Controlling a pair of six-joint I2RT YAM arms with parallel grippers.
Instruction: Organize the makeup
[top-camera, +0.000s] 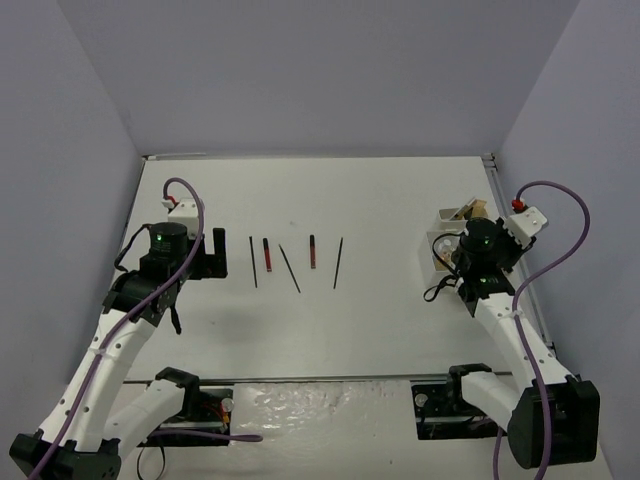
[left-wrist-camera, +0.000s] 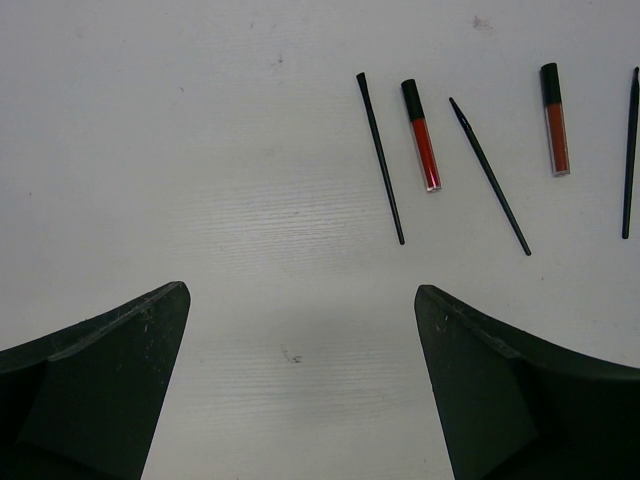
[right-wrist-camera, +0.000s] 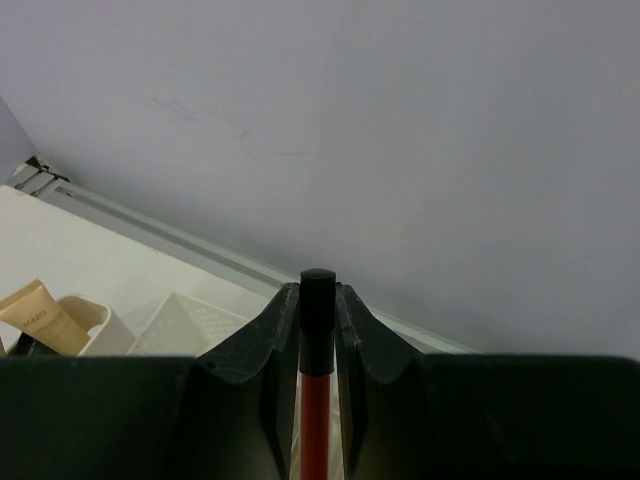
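While the left end effector (left-wrist-camera: 300, 300) hangs over the white desk (left-wrist-camera: 200, 150), its fingers stand wide apart, holding nothing. To its right five makeup pieces lie in a row: a black stick (left-wrist-camera: 381, 158), a red tube (left-wrist-camera: 421, 135), a second black stick (left-wrist-camera: 489, 175), a second red tube (left-wrist-camera: 554, 119) and a last black stick (left-wrist-camera: 629, 153). Far right, the right end effector (right-wrist-camera: 318, 300) squeezes a red stick with a black cap (right-wrist-camera: 317, 390) by the white tray (right-wrist-camera: 190, 325), where a beige bottle (right-wrist-camera: 38, 316) sits.
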